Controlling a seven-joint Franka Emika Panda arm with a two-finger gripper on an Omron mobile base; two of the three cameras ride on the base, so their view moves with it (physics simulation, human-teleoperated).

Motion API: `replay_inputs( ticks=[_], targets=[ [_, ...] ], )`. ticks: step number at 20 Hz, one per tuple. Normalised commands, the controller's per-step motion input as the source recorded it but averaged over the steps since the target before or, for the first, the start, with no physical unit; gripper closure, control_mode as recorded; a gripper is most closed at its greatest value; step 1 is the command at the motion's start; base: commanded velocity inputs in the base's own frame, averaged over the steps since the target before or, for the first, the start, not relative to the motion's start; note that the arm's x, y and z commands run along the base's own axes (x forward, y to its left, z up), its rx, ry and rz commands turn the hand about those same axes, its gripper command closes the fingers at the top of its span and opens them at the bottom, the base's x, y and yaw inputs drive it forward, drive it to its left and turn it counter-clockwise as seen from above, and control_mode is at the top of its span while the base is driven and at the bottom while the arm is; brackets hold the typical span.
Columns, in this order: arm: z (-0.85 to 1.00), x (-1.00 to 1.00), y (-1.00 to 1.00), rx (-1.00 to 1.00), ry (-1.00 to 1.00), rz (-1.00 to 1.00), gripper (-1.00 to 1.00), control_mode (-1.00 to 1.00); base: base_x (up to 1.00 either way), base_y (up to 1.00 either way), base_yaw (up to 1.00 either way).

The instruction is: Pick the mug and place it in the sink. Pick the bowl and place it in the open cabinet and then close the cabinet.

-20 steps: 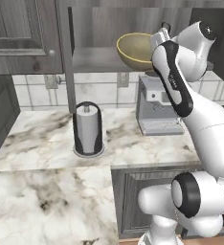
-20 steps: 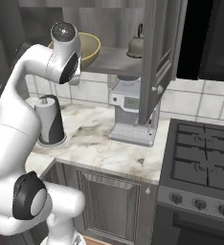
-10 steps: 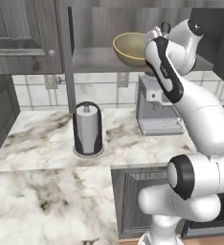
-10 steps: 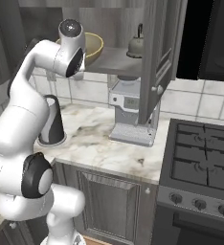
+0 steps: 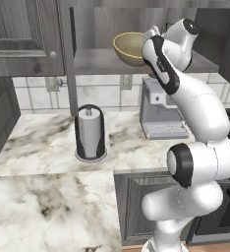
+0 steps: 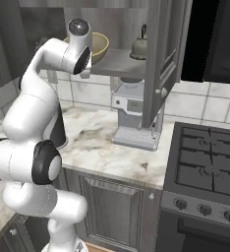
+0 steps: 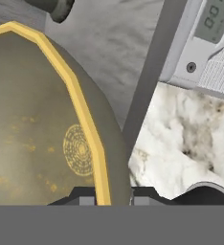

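The bowl (image 5: 129, 47) is up at the open cabinet (image 5: 151, 29), over the front part of the grey shelf (image 5: 95, 61) and toward its middle; whether its base rests on the board cannot be told. The gripper (image 7: 106, 197) is closed on the bowl's yellow rim (image 7: 87, 129): in the hand view one dark fingertip stands on the olive inside and the other on the outer wall, with the rim passing between them, so the jaws are only narrowly apart and pinch the wall. The arm (image 5: 186, 98) rises from the base, bends at the elbow and reaches up to the shelf, its wrist just beside the bowl's right side in the left base view. In the right base view the bowl (image 6: 98, 47) shows behind the wrist, and a small grey kettle (image 6: 140, 45) stands farther along the same shelf, near the open cabinet door (image 6: 163, 59), which hangs swung out with its round knob (image 6: 162, 91) low on the panel. Below the shelf, on the marble counter (image 5: 43, 147), a coffee machine (image 5: 158, 110) stands against the tiled back wall, and a paper towel holder (image 5: 90, 133) stands well to its left, nearer the counter's middle. A stove (image 6: 210, 162) adjoins the counter's right end
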Motion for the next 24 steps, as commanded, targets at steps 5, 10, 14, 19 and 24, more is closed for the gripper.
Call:
replay_inputs(
  ticks=[5, 10, 14, 19, 24],
  targets=[
    [0.00, 0.49, 0.01, 0.00, 0.00, 0.00, 1.00, -1.00, 0.00, 0.00, 0.00],
    [0.00, 0.55, 0.01, 0.00, 0.00, 0.00, 1.00, -1.00, 0.00, 0.00, 0.00],
    [0.00, 0.52, 0.00, 0.00, 0.00, 0.00, 1.00, -1.00, 0.00, 0.00, 0.00],
    [-0.08, 0.37, 0.00, 0.00, 0.03, 0.00, 1.00, -1.00, 0.00, 0.00, 0.00],
    [-0.28, 0.17, 0.00, 0.00, 0.10, -0.02, 1.00, -1.00, 0.00, 0.00, 0.00]
  ],
)
